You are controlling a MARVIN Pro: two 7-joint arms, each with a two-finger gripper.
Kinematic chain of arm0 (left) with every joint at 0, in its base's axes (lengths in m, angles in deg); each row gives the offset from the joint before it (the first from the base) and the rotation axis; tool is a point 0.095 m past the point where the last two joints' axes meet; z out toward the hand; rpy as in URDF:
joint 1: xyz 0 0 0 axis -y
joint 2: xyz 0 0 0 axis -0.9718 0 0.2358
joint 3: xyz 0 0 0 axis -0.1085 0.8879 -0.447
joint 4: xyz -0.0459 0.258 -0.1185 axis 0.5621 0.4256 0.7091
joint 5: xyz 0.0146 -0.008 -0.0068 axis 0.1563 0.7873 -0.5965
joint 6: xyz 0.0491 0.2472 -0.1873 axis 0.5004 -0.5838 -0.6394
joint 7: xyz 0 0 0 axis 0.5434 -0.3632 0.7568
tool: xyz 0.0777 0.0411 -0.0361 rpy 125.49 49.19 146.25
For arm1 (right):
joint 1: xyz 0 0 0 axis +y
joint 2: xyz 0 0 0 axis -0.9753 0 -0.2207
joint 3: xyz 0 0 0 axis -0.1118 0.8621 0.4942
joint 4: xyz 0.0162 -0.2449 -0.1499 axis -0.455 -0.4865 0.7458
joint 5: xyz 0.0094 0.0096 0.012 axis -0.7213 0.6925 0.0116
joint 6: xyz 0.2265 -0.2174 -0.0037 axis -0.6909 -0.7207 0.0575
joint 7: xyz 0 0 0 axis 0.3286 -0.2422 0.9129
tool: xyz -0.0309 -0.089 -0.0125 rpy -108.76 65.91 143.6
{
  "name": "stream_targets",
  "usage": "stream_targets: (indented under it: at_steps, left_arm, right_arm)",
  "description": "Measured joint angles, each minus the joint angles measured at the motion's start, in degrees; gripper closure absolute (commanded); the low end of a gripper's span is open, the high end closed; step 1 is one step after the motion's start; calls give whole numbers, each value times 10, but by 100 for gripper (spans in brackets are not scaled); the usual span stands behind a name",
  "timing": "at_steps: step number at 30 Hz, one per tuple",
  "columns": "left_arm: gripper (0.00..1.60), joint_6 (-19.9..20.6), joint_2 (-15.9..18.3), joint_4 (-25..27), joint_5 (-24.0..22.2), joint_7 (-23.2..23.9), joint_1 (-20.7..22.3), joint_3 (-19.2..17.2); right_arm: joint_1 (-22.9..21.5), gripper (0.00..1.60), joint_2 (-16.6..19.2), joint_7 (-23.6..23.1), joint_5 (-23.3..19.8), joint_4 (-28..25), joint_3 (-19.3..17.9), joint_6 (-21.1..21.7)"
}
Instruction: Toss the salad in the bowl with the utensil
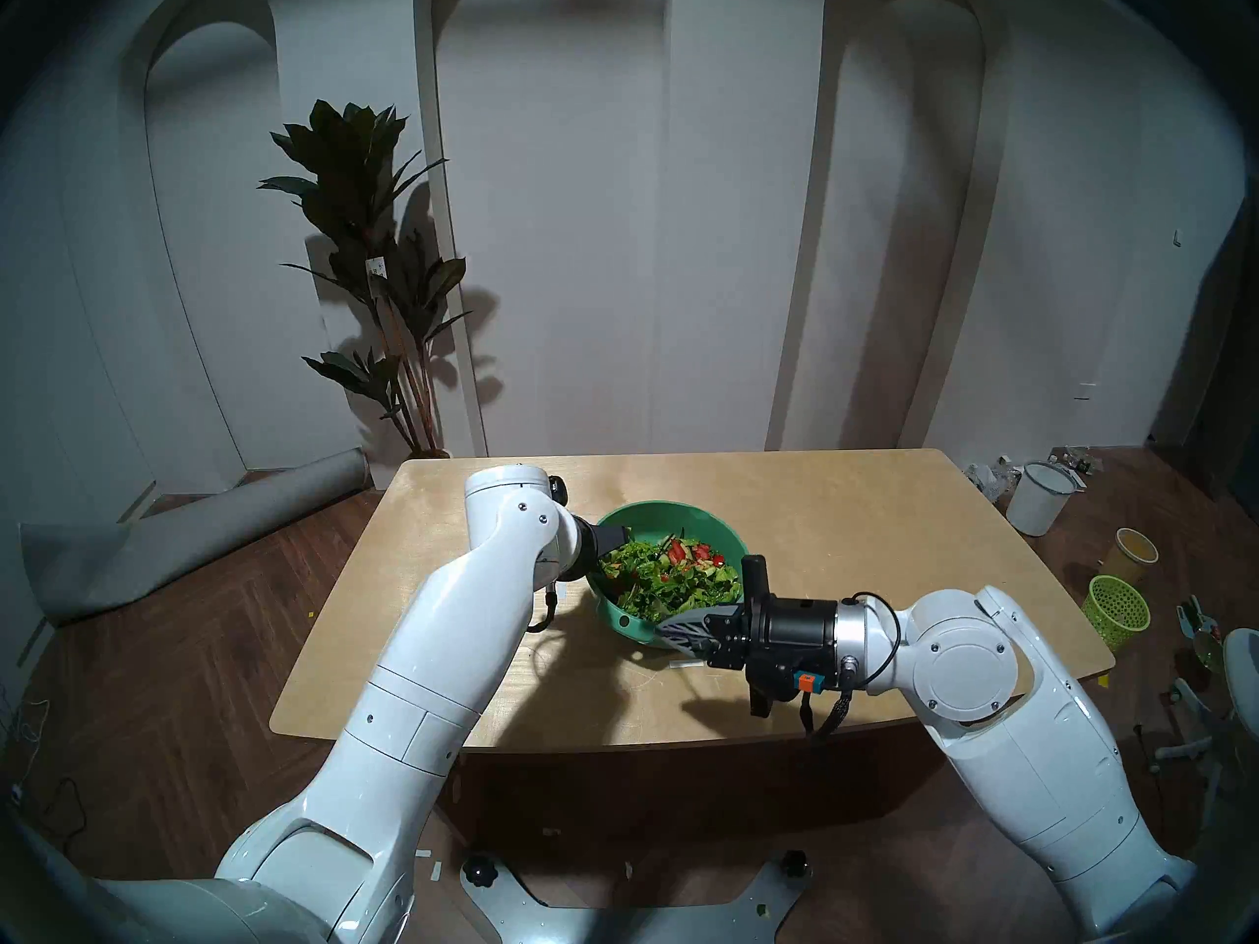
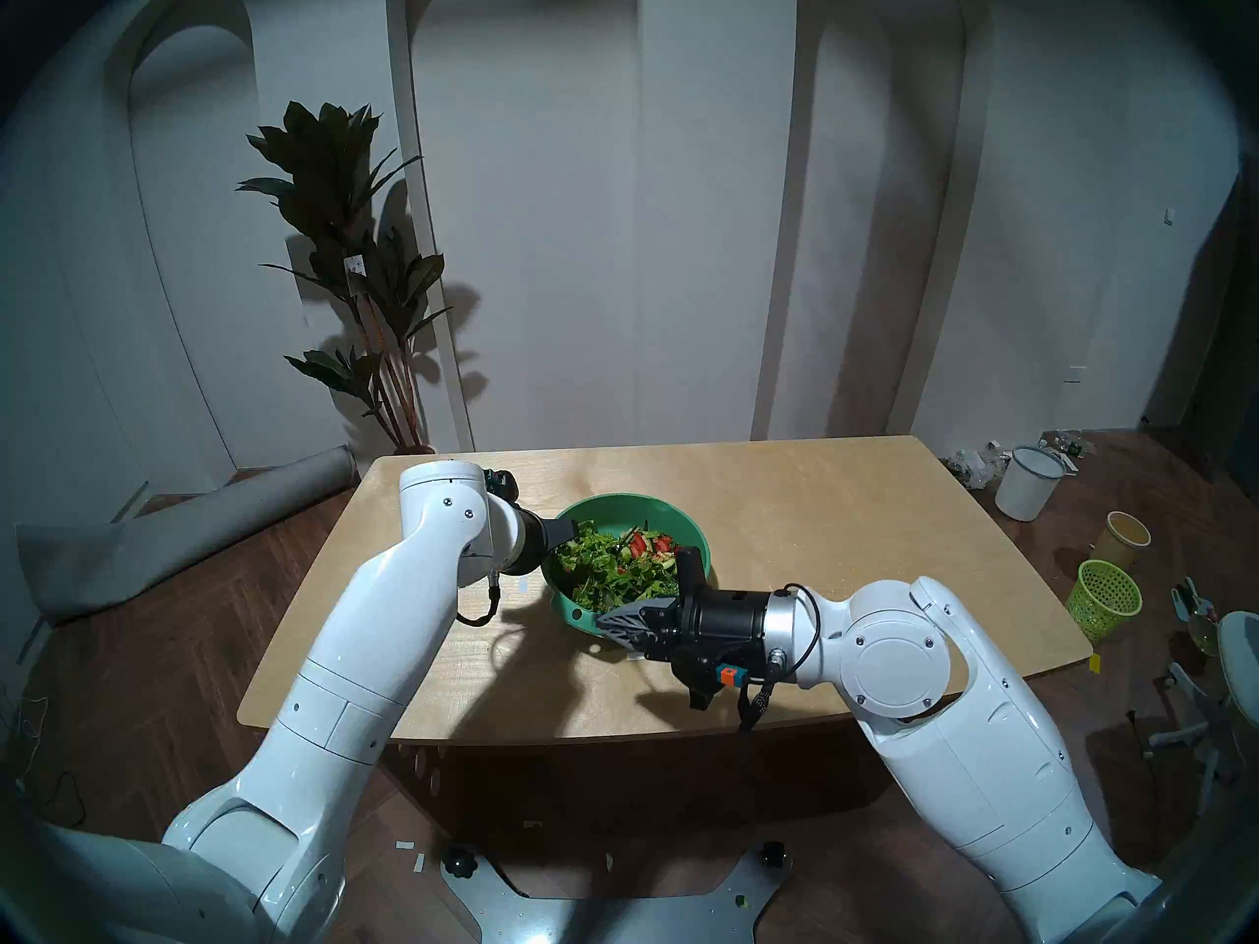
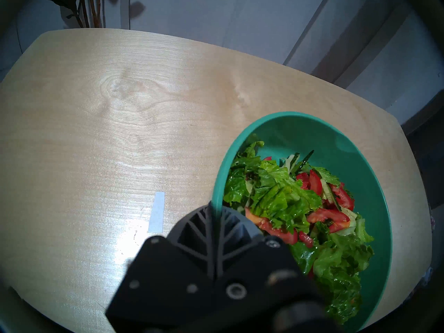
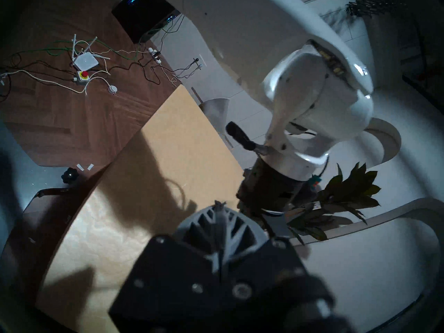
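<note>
From my head's left eye I see the teal bowl (image 1: 671,513) standing on the bench (image 1: 851,513), with the salad (image 1: 664,578) heaped inside it; my left gripper (image 1: 613,547) reaches over the bowl's left rim, while my right gripper (image 1: 671,633) lies level at the near rim, its grey fingers pressed together just outside the wall. The right eye shows the same layout: the bowl (image 2: 633,507) sits between my two wrists and my right gripper (image 2: 613,626) is against its near edge. My left wrist view looks down on the salad (image 3: 288,200), and my left gripper (image 3: 215,211) is pinching the bowl's rim (image 3: 217,181), one finger outside and one inside. In my right wrist view my right gripper (image 4: 219,208) is shut, with nothing visible between its fingers; neither bowl nor salad shows here.
</note>
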State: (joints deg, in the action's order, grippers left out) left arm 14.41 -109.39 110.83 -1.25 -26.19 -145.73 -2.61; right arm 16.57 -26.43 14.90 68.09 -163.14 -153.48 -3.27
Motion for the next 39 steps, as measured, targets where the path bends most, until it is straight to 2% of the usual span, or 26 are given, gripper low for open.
stream_targets:
  at_steps: [9,14,20,31,39]
  left_arm:
    - [160,0,0,0,1,0,0,0]
    - [160,0,0,0,0,0,0,0]
    - [160,0,0,0,-1,0,0,0]
    - [160,0,0,0,-2,0,0,0]
    - [160,0,0,0,-2,0,0,0]
  right_arm:
    - [-17,160,14,-14,-26,-38,-32,24]
    - [-18,160,14,-22,-39,-34,-36,38]
    - [-16,160,1,-16,-43,-1,-22,48]
    - [19,160,-29,13,-44,52,16,64]
    - [52,160,-33,24,-42,34,25,80]
